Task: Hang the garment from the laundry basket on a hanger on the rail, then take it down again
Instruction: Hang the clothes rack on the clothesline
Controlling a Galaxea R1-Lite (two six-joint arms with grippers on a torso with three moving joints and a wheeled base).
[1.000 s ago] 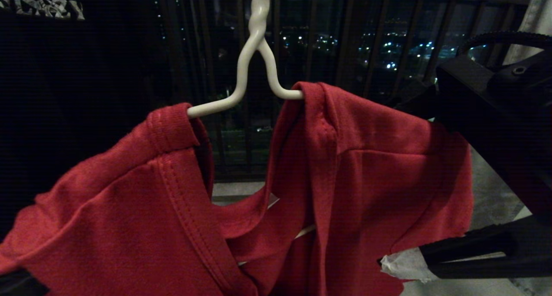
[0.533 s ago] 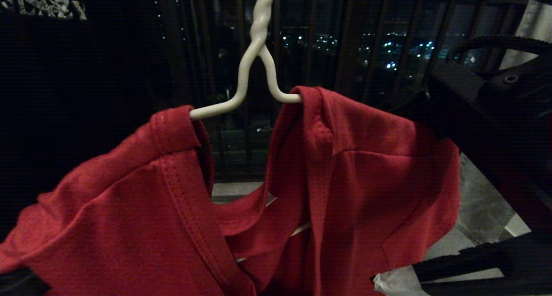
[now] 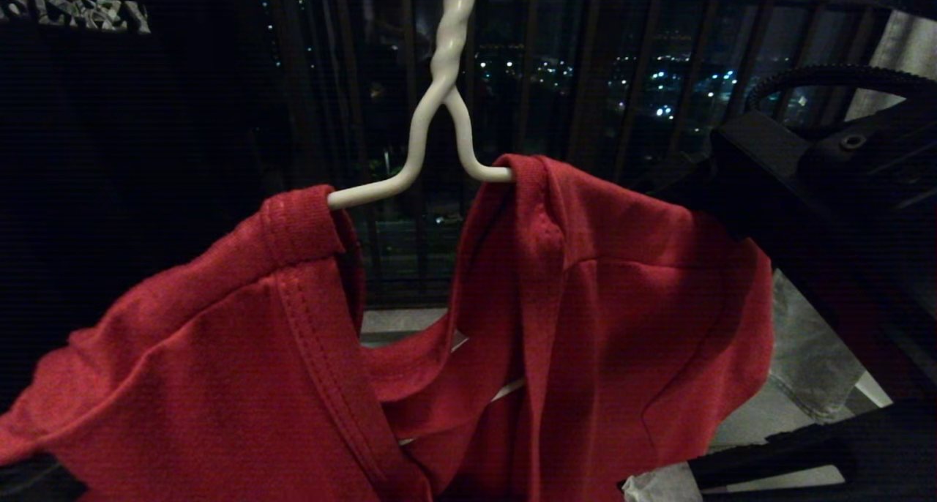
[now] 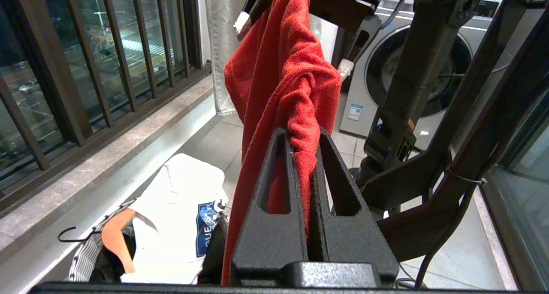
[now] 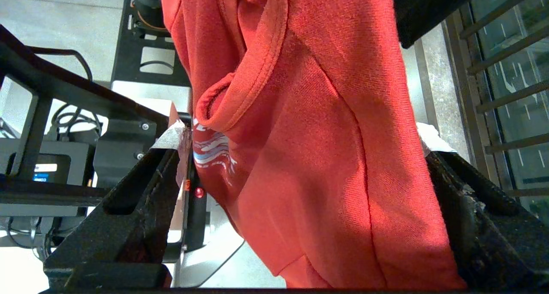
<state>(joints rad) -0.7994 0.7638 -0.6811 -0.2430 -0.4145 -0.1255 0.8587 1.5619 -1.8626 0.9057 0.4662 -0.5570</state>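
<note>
Garment (image 3: 600,304): one red T-shirt draped over the single white wire hanger (image 3: 439,114) before your camera, collar spread, wavy chest print visible. Your left gripper (image 4: 305,157) is clamped on a red fold; your right gripper (image 5: 300,191) stands wide apart around the cloth.

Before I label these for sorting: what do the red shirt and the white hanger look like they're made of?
Red short-sleeved T-shirt: soft matte knit, probably cotton jersey; ribbed collar and stitched seams show. Thin white hanger: likely wire under smooth white coating; its neck is twisted.
</note>
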